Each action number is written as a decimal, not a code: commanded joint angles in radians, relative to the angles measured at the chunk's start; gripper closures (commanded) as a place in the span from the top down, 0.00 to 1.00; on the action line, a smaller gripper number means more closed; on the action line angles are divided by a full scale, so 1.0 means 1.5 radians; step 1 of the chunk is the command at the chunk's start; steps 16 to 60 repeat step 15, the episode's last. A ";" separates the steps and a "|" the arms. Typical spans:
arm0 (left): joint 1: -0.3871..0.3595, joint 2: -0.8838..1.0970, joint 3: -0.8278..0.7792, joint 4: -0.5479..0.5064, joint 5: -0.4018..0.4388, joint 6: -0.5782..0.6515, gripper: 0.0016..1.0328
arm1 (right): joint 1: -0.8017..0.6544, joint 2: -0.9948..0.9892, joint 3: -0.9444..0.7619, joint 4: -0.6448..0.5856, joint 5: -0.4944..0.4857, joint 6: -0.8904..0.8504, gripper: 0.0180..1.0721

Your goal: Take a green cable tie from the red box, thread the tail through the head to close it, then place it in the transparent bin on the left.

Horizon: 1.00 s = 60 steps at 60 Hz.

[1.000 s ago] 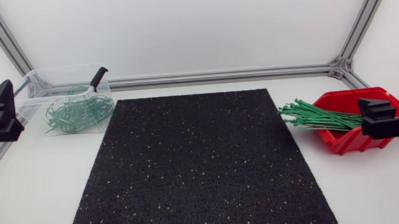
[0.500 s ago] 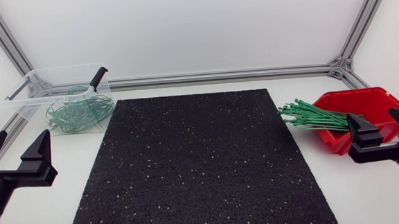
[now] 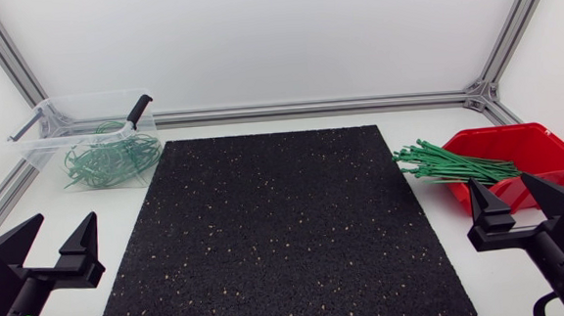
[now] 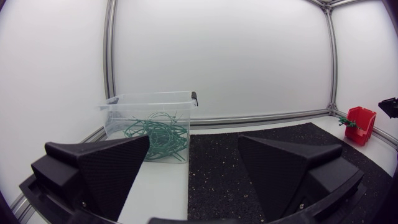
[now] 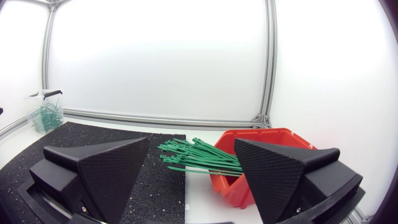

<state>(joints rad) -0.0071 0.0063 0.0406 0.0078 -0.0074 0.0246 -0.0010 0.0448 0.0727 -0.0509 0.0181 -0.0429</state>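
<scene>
A red box (image 3: 523, 161) stands at the table's right side, with a bundle of straight green cable ties (image 3: 446, 164) sticking out of it toward the mat. In the right wrist view the red box (image 5: 264, 158) and the green cable ties (image 5: 198, 157) lie just ahead of my right gripper (image 5: 189, 171). The transparent bin (image 3: 87, 140) at the far left holds closed green ties (image 3: 110, 157). My right gripper (image 3: 514, 202) hangs open and empty in front of the red box. My left gripper (image 3: 54, 241) is open and empty near the table's front left; the transparent bin (image 4: 151, 124) sits ahead of my left gripper (image 4: 193, 163).
A black speckled mat (image 3: 277, 232) covers the middle of the table. An aluminium frame rail (image 3: 308, 107) runs along the back edge, and white walls close in the sides.
Both arms have moved down closer to the table. Both grippers stayed open and empty throughout.
</scene>
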 commanded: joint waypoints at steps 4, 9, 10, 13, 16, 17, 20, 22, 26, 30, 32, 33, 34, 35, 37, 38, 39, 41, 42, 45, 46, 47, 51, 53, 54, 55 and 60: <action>0.005 -0.004 -0.027 -0.005 0.005 -0.016 0.96 | 0.001 -0.030 -0.048 0.034 -0.012 0.029 0.95; 0.005 -0.004 -0.027 -0.005 0.005 -0.016 0.96 | 0.001 -0.030 -0.048 0.034 -0.012 0.029 0.95; 0.005 -0.004 -0.027 -0.005 0.005 -0.016 0.96 | 0.001 -0.030 -0.048 0.034 -0.012 0.029 0.96; 0.005 -0.004 -0.027 -0.005 0.005 -0.016 0.96 | 0.001 -0.030 -0.048 0.034 -0.012 0.029 0.95; 0.005 -0.004 -0.027 -0.005 0.005 -0.016 0.96 | 0.001 -0.030 -0.048 0.034 -0.012 0.029 0.96; 0.005 -0.004 -0.027 -0.005 0.005 -0.016 0.96 | 0.001 -0.030 -0.048 0.034 -0.012 0.029 0.96; 0.005 -0.004 -0.027 -0.005 0.005 -0.016 0.96 | 0.001 -0.030 -0.048 0.034 -0.012 0.029 0.96; 0.005 -0.004 -0.027 -0.005 0.005 -0.016 0.96 | 0.001 -0.030 -0.048 0.034 -0.012 0.029 0.96; 0.005 -0.004 -0.027 -0.005 0.005 -0.016 0.96 | 0.001 -0.030 -0.048 0.034 -0.012 0.029 0.96; 0.005 -0.004 -0.027 -0.005 0.005 -0.016 0.96 | 0.001 -0.030 -0.048 0.034 -0.012 0.029 0.96; 0.005 -0.004 -0.027 -0.005 0.005 -0.016 0.96 | 0.001 -0.030 -0.048 0.034 -0.012 0.029 0.96; 0.005 -0.004 -0.027 -0.005 0.005 -0.016 0.96 | 0.001 -0.030 -0.048 0.034 -0.012 0.029 0.96; 0.005 -0.004 -0.027 -0.005 0.005 -0.016 0.96 | 0.001 -0.030 -0.048 0.034 -0.012 0.029 0.96; 0.005 -0.004 -0.027 -0.005 0.005 -0.016 0.96 | 0.001 -0.030 -0.048 0.034 -0.012 0.029 0.96; 0.005 -0.004 -0.027 -0.005 0.005 -0.016 0.96 | 0.001 -0.030 -0.048 0.034 -0.012 0.029 0.96; 0.005 -0.004 -0.027 -0.005 0.005 -0.016 0.96 | 0.001 -0.030 -0.048 0.034 -0.012 0.029 0.96; 0.005 -0.004 -0.027 -0.005 0.005 -0.016 0.96 | 0.001 -0.030 -0.048 0.034 -0.012 0.029 0.96; 0.005 -0.004 -0.027 -0.005 0.005 -0.016 0.96 | 0.001 -0.030 -0.048 0.034 -0.012 0.029 0.96; 0.005 -0.004 -0.027 -0.005 0.005 -0.016 0.96 | 0.001 -0.030 -0.048 0.034 -0.012 0.029 0.96; 0.005 -0.004 -0.027 -0.005 0.005 -0.016 0.96 | 0.001 -0.030 -0.048 0.034 -0.012 0.029 0.96; 0.005 -0.004 -0.027 -0.005 0.005 -0.016 0.96 | 0.001 -0.030 -0.048 0.034 -0.012 0.029 0.96; 0.005 -0.004 -0.027 -0.005 0.005 -0.016 0.96 | 0.001 -0.030 -0.048 0.034 -0.012 0.029 0.96; 0.005 -0.004 -0.027 -0.005 0.005 -0.016 0.96 | 0.001 -0.030 -0.048 0.034 -0.012 0.029 0.96; 0.005 -0.004 -0.027 -0.005 0.005 -0.016 0.96 | 0.001 -0.030 -0.048 0.034 -0.012 0.029 0.96; 0.005 -0.004 -0.027 -0.005 0.005 -0.016 0.96 | 0.001 -0.030 -0.048 0.034 -0.012 0.029 0.96; 0.005 -0.004 -0.027 -0.005 0.005 -0.016 0.96 | 0.001 -0.030 -0.048 0.034 -0.012 0.029 0.96; 0.005 -0.004 -0.027 -0.005 0.005 -0.016 0.96 | 0.001 -0.030 -0.048 0.034 -0.012 0.029 0.96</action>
